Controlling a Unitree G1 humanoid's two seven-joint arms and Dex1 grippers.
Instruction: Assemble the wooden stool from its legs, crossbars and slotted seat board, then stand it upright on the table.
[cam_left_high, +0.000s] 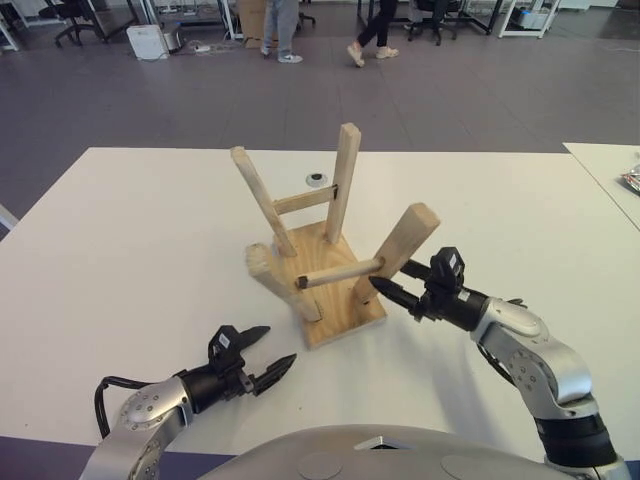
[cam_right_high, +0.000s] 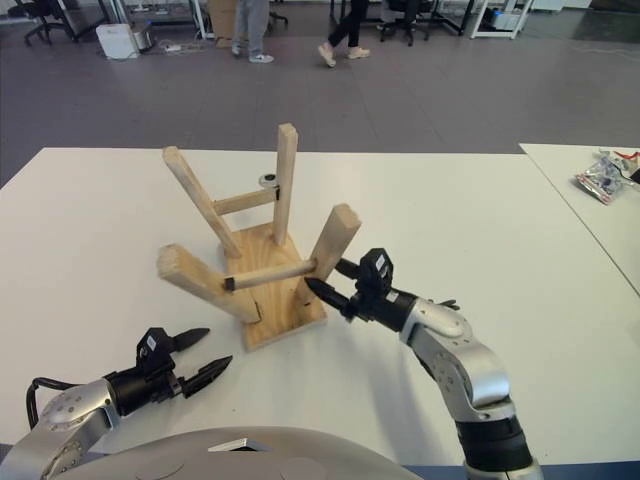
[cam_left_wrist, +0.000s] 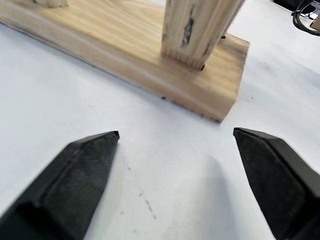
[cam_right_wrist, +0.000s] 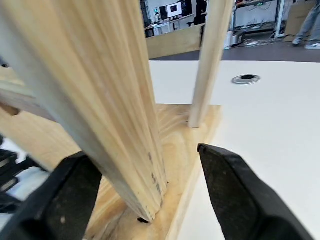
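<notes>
Four pale legs (cam_left_high: 345, 180) splay upward from the seat board (cam_left_high: 340, 318)

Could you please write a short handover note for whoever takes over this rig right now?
Left gripper: open, low over the table in front of the stool, touching nothing.
Right gripper: open, its fingers on either side of the near right leg, low on the leg.
Stool: upside down, seat board flat on the table, four legs pointing up, near crossbar and far crossbar each between two legs.
Done: the parts appear assembled; I cannot tell how firmly the joints are seated.
Left: turn the stool over and stand it on its legs.
</notes>
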